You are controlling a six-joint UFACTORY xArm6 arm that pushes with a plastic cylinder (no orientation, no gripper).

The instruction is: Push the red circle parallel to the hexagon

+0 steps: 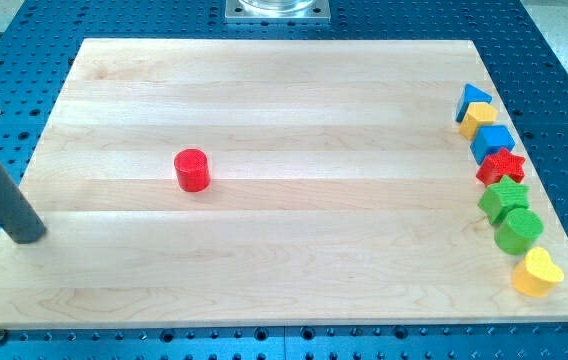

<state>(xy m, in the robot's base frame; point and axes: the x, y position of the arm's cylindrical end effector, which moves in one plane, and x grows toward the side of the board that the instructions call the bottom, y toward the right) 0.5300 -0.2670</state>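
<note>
The red circle [192, 170] lies left of centre on the surface [284, 100], the tip [26, 236] well left of it. Down the right edge: blue triangle [472, 97], yellow hexagon [479, 119], blue cube [491, 141], red star [501, 165], green block [504, 198], green cylinder [518, 230], yellow heart [537, 272].

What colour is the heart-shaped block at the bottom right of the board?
Yellow. The heart block shows clearly in the camera view, just below the green cylinder.

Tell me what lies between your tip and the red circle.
Nothing: in the camera view, only bare wooden board separates my tip, at the board's left edge, from the red circle. The other blocks all sit along the view's right.
</note>
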